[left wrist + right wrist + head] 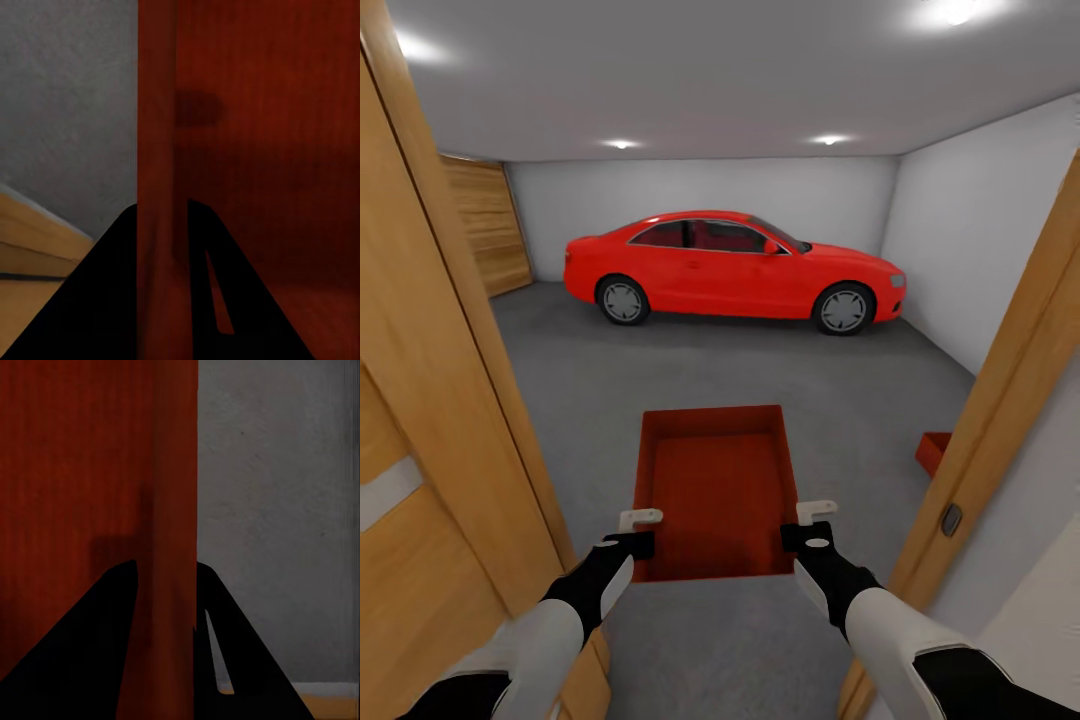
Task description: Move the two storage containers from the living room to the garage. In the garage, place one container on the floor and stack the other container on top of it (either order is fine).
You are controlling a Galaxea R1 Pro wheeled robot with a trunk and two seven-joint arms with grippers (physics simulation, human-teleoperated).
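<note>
Red-orange container [722, 490] sits mid-lower frame in head view, held off the grey concrete floor [710, 370] btwn both arms, open top facing up, long axis running away from the robot. Left gripper [636, 532] clamps the container's left wall near the near corner; right gripper [812, 525] clamps the right wall opposite. Both clenched on the box: in left wrist view the wall edge [157, 187] runs straight btwn the two dark fingers [112, 300], red inside surface on one side, grey floor on the other. Same in right wrist view: wall [176, 547] pinched btwn fingers [82, 645], w/ floor beyond.

2nd container [934, 452] at right-center of head view, down on the garage floor, mostly hidden behind the right door frame [1000, 400]; only one red corner shows. Well apart from the carried one.

Robot is at the garage doorway: orange-wood door [430, 420] fills left edge of frame, matching frame on the right. Past it, pale grey walls [960, 250] and white ceiling w/ spot lights [622, 144]. Red car [735, 270] parked side-on at upper center, nose to the right, near the back wall. Wood-panel door [488, 225] at upper left.
</note>
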